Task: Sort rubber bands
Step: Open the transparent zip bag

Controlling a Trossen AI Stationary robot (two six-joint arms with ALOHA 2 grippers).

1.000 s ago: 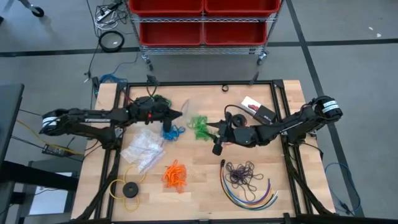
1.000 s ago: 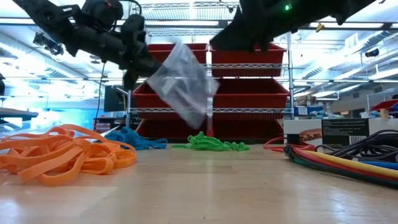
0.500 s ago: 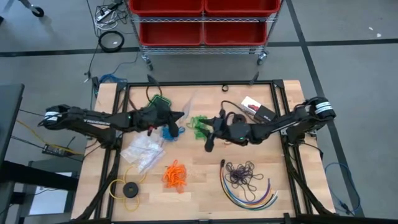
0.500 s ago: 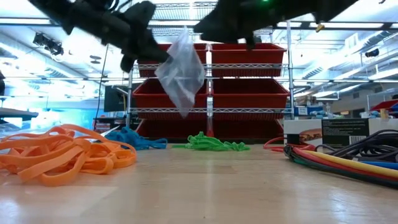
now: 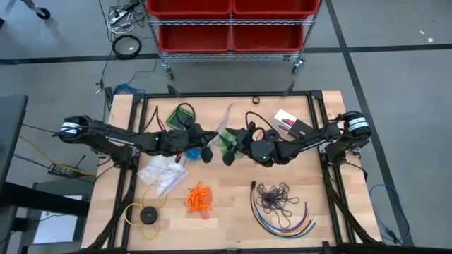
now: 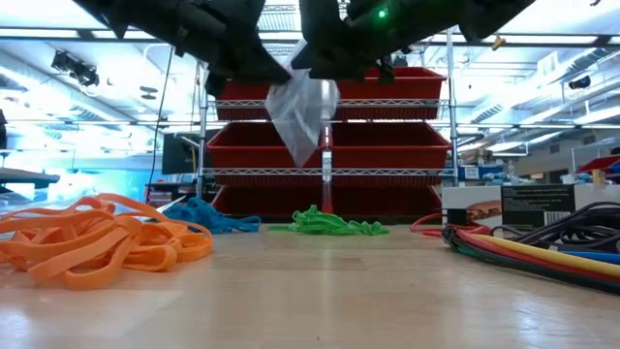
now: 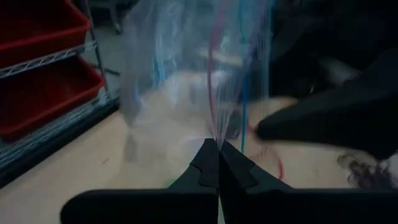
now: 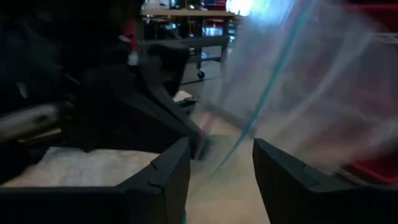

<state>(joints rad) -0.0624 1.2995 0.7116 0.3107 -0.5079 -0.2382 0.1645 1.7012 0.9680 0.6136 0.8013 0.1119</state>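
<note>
Pale wooden table (image 5: 226,212), red wire-shelf bins (image 5: 229,21) behind, left gripper (image 5: 212,138) pinching clear plastic zip bag (image 6: 298,114) mid-table, right gripper (image 5: 232,144) spread beside it, green rubber bands (image 6: 327,224) beneath.

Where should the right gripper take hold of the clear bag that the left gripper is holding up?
Best on the free upper edge of the clear plastic bag, opposite the left gripper, which pinches one edge shut. The bag hangs limp above the table, and the right gripper already faces it with open fingers.

grey floor (image 5: 395,70) with dark tape lines, wire rack (image 6: 387,136) of red bins (image 5: 229,35) behind wooden tabletop (image 5: 233,212), bright ceiling lights, cables on floor.
</note>
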